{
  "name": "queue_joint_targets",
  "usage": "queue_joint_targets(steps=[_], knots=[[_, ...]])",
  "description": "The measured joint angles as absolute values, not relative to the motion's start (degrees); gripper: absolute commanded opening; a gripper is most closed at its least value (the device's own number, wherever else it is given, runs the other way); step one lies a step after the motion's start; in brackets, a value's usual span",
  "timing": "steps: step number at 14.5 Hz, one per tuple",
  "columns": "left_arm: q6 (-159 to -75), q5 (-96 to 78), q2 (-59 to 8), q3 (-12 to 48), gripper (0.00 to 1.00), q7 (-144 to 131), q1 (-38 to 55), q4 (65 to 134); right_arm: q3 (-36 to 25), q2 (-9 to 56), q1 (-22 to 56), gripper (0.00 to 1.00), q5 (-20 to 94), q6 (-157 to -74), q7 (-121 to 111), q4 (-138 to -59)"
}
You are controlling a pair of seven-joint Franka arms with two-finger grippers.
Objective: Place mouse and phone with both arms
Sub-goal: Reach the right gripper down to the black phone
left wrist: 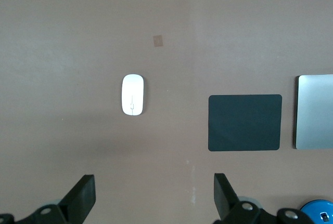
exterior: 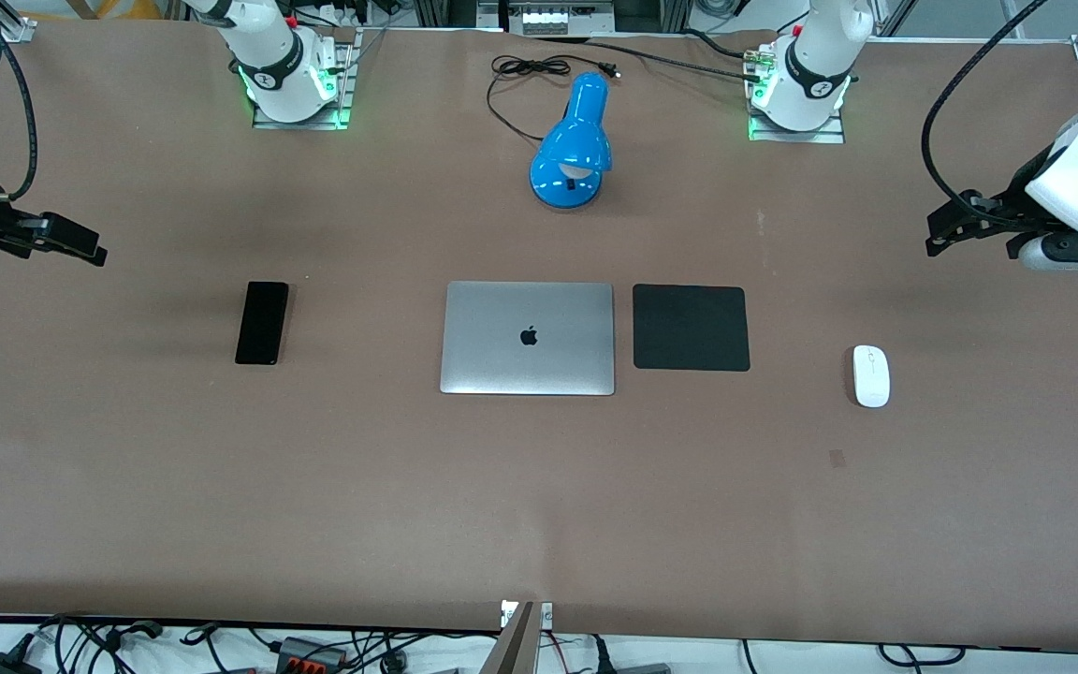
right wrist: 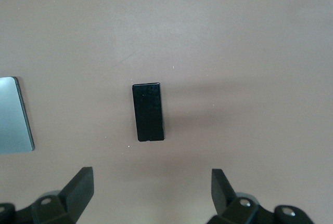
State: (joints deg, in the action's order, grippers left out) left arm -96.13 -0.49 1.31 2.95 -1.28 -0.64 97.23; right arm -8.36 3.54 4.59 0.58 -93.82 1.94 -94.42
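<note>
The white oval mouse [exterior: 871, 375] lies on the brown table toward the left arm's end, beside the black mat. It also shows in the left wrist view [left wrist: 132, 94]. The black phone [exterior: 262, 322] lies flat toward the right arm's end and shows in the right wrist view [right wrist: 148, 112]. My left gripper [exterior: 953, 226] hangs open and empty over the table's left-arm end, apart from the mouse; its jaws stand wide in the left wrist view [left wrist: 154, 195]. My right gripper [exterior: 79, 245] [right wrist: 152, 190] hangs open and empty over the right-arm end, apart from the phone.
A closed silver laptop [exterior: 528, 338] lies mid-table, with a square black mat [exterior: 691, 328] beside it toward the mouse. A blue desk lamp [exterior: 574, 145] with a black cord stands farther from the camera than the laptop. The arm bases [exterior: 291, 80] stand along the table's edge there.
</note>
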Motion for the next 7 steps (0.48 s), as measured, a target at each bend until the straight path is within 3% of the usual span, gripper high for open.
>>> queue_joint_targets(steps=[7], knots=[[-94.0,-0.5,-1.0,3.5,1.00,-1.3,0.2,93.5,-8.4,3.6,4.6,1.00,0.6,-93.8,1.9,-94.4]])
